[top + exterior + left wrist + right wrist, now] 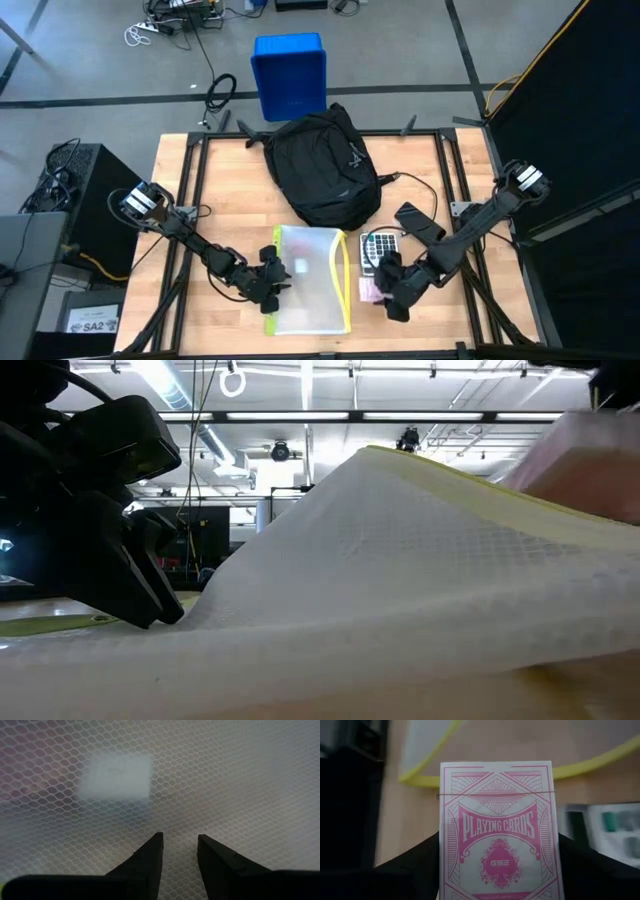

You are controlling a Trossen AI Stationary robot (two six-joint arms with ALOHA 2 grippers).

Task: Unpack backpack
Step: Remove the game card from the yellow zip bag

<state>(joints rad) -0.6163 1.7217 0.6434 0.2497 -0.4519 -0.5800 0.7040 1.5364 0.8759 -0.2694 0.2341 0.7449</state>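
My card box runs off the frame's lower edge; calculator behind it blurred. Mesh pouch blocks most of the low view.

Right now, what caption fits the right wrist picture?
Right gripper holding a pink playing cards box above the table.
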